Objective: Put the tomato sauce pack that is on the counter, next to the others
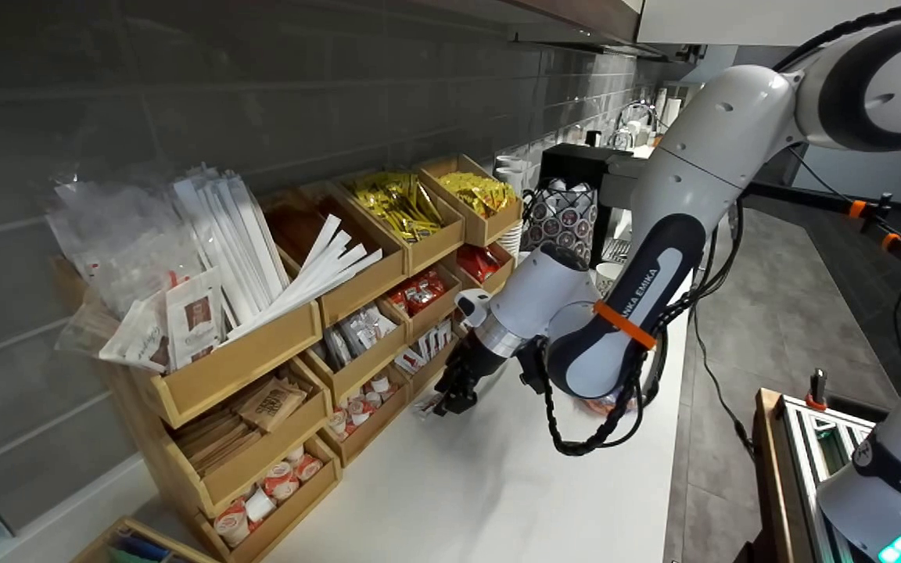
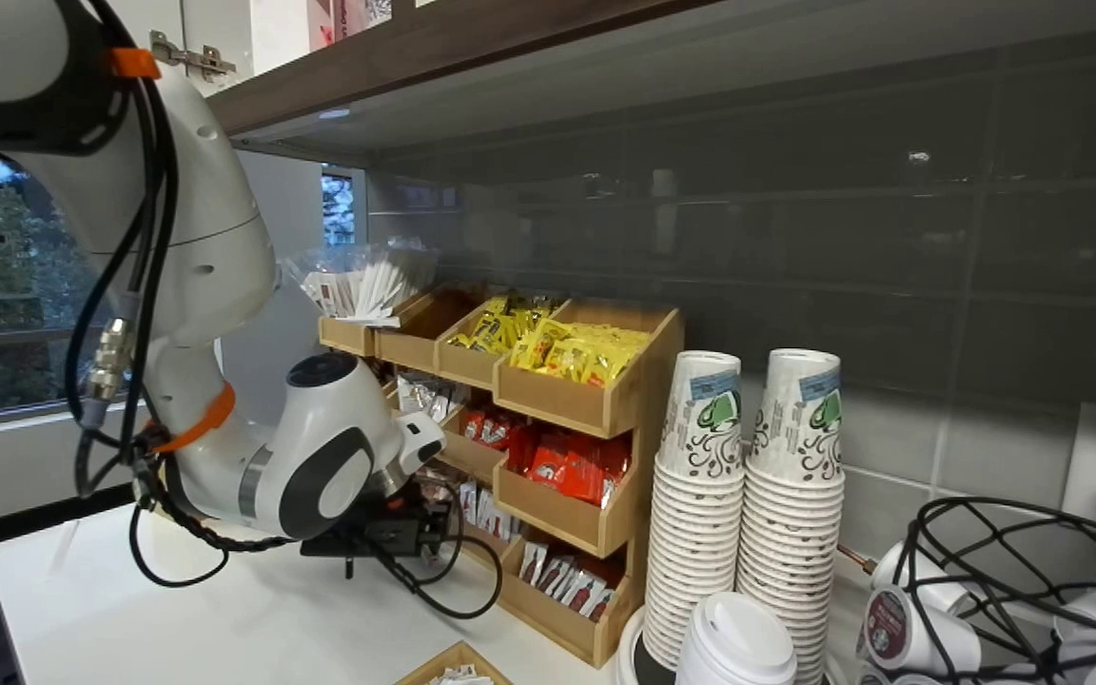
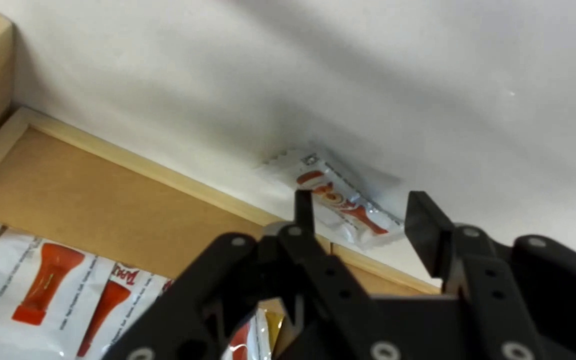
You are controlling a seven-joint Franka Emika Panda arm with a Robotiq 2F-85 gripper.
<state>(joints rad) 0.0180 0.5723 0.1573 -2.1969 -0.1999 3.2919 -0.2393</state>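
The tomato sauce pack (image 3: 333, 192), a small white sachet with red-orange print, lies on the white counter (image 3: 468, 100) beside the wooden organizer's front edge. In an exterior view the pack (image 1: 424, 404) is a small pale patch by the fingertips. My gripper (image 3: 360, 207) is open, with the pack beyond and between its fingertips in the wrist view; the left fingertip overlaps the pack's edge. In an exterior view my gripper (image 1: 450, 400) points down close to the counter. The others, red-and-white sachets (image 3: 48, 285), fill an organizer compartment; such sachets also show in both exterior views (image 1: 427, 346) (image 2: 567, 585).
The tiered wooden organizer (image 1: 376, 426) stands along the wall, with creamer cups (image 1: 360, 408), red packets (image 2: 567, 466) and yellow packets (image 2: 581, 352). Paper cup stacks (image 2: 695, 514) and a wire basket of pods (image 1: 564, 215) stand at its end. A patterned bag (image 1: 603, 406) is partly behind the arm.
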